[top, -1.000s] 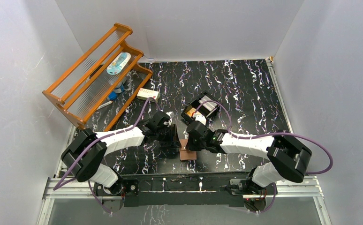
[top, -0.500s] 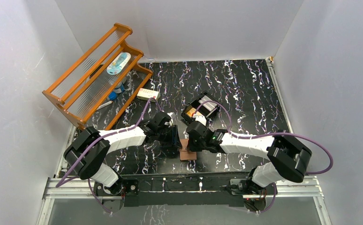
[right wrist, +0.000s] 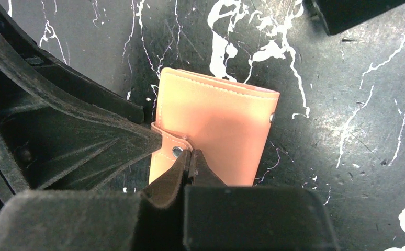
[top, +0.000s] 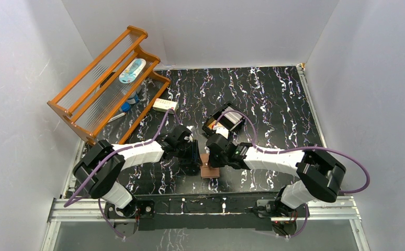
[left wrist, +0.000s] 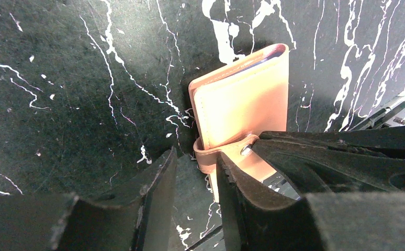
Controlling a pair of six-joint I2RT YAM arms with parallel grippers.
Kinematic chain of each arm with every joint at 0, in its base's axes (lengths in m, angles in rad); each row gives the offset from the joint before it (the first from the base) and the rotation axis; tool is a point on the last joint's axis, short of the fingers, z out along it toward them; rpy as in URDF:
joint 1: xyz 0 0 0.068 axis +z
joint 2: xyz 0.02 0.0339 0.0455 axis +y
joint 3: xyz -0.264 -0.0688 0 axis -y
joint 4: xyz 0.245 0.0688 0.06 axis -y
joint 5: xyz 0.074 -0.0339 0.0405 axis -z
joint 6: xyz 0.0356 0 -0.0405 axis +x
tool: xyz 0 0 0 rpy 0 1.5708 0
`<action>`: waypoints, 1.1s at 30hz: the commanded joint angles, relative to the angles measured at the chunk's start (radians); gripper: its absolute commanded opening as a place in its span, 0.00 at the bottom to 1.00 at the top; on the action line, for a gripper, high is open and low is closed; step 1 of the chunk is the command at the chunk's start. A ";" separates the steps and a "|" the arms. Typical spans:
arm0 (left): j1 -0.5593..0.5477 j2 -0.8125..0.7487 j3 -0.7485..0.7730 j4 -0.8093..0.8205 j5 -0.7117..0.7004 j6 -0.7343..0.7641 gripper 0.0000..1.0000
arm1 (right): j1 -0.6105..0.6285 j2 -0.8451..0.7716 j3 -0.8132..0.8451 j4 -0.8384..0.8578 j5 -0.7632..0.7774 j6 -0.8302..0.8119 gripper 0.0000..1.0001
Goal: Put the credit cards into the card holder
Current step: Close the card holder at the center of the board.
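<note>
Jaws of the right gripper [right wrist: 191,156] are pressed shut, tips on the snap tab [right wrist: 170,145] of the card holder [right wrist: 218,117] — folded closed on the table [right wrist: 347,104], lower centre of the overhead view. The left gripper [left wrist: 195,159] has its jaws partly open — the tab's loop sits just between their tips.

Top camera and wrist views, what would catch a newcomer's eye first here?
Both arms meet over a salmon-brown leather card holder lying folded at the near middle of the black marbled table. The right gripper is closed with its tips at the snap tab, while the left gripper stands open astride that tab's loop. An orange wooden rack stands at the far left.
</note>
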 commanded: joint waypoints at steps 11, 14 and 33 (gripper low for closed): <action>-0.005 -0.075 0.023 -0.022 -0.025 0.006 0.37 | -0.004 -0.004 0.057 -0.010 0.037 -0.003 0.00; -0.006 -0.053 0.027 -0.020 -0.018 0.011 0.37 | -0.006 -0.002 0.052 -0.014 0.040 0.000 0.00; -0.006 0.029 0.035 -0.003 0.020 0.024 0.38 | -0.009 0.033 0.039 -0.033 0.027 0.006 0.00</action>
